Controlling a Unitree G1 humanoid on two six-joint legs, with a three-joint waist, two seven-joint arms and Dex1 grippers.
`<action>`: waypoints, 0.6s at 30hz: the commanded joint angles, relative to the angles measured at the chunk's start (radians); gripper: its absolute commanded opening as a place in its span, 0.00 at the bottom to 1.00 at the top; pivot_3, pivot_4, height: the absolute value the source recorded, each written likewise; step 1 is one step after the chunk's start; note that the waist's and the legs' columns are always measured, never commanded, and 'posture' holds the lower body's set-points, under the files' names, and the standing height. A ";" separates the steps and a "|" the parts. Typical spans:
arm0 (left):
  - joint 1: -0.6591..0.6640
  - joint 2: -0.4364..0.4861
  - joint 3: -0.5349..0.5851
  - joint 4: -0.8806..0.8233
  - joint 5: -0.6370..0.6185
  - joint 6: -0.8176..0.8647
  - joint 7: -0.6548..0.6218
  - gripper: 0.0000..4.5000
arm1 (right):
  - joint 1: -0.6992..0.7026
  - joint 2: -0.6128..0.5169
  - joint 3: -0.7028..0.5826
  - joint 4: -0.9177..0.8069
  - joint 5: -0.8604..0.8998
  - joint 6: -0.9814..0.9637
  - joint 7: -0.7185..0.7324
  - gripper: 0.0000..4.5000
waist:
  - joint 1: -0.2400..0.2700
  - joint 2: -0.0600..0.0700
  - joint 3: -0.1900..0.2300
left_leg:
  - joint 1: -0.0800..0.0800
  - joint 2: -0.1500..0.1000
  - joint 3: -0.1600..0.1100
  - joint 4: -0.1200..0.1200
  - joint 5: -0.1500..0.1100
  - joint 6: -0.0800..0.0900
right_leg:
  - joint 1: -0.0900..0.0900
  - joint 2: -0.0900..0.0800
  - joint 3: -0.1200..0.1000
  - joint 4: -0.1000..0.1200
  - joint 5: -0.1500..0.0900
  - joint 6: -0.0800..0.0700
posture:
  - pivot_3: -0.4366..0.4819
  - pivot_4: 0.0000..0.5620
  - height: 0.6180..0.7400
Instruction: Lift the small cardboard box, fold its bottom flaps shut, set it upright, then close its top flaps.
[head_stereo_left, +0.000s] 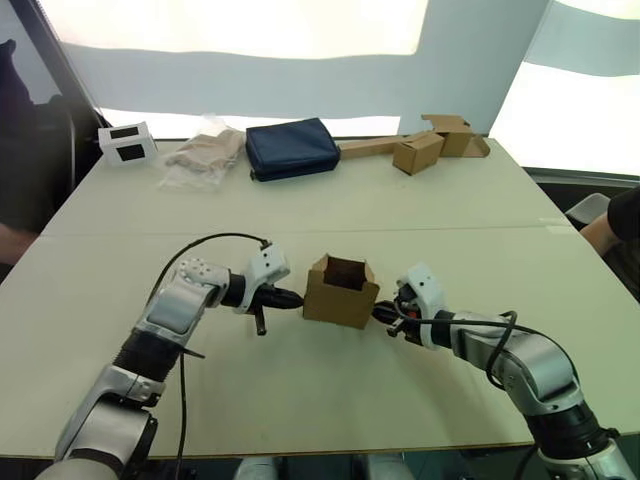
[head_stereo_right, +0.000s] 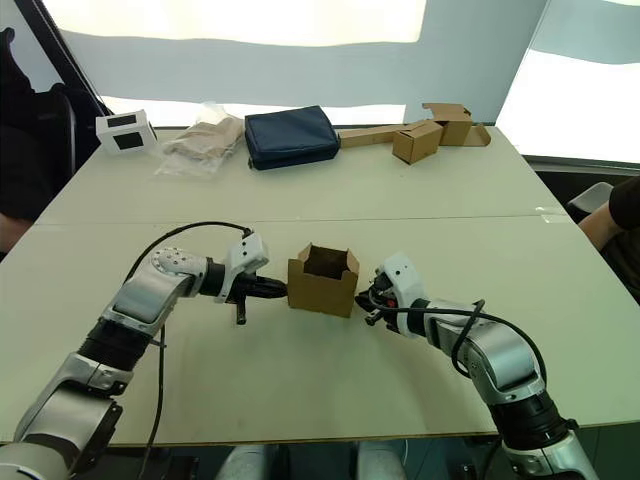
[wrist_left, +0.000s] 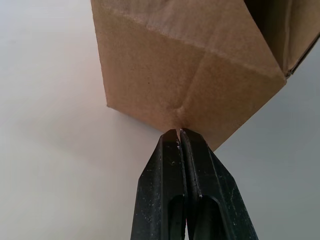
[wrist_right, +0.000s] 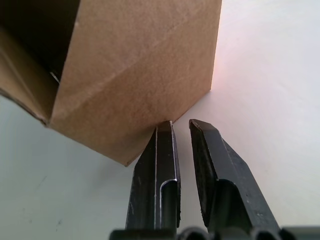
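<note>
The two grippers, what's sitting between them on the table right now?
The small cardboard box sits upright between them with its top open. The left gripper touches one side and the right gripper the other, as the left eye view shows.

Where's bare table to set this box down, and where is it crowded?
Bare: the table band between the small cardboard box and the navy pouch, and the near strip before both grippers. Crowded: the far edge, with the pouch, plastic bag and joined brown boxes.

open cardboard box (head_stereo_left: 341, 291): 1 | small boxes on cardboard strip (head_stereo_left: 418, 153): 2 | navy pouch (head_stereo_left: 292, 148): 1 | clear plastic bag (head_stereo_left: 205, 152): 1 | white device (head_stereo_left: 126, 143): 1 | worktop (head_stereo_left: 300, 390): 1
</note>
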 joint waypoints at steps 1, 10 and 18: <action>0.013 0.028 0.004 -0.048 -0.024 0.003 -0.024 0.01 | -0.031 0.024 0.011 -0.003 -0.010 -0.007 0.017 0.11 | -0.001 0.000 0.000 | 0.000 0.000 0.000 0.000 0.000 0.000 | 0.000 0.000 0.000 0.000 0.000 0.000 | 0.48 0.27 1.00; 0.049 0.098 0.031 -0.026 -0.012 -0.051 -0.018 0.01 | -0.013 -0.007 0.001 -0.001 -0.081 -0.036 0.026 0.11 | 0.002 0.000 0.000 | 0.000 0.000 0.000 0.000 0.000 0.000 | 0.000 0.000 0.000 0.000 0.000 0.000 | 0.48 0.27 1.00; 0.020 0.052 0.207 -0.059 -0.186 -0.037 0.019 0.01 | 0.007 0.038 -0.150 0.004 -0.051 -0.260 0.076 0.11 | 0.001 0.000 0.000 | 0.000 0.000 0.000 0.000 0.000 0.000 | 0.000 0.000 0.000 0.000 0.000 0.000 | 0.48 0.27 1.00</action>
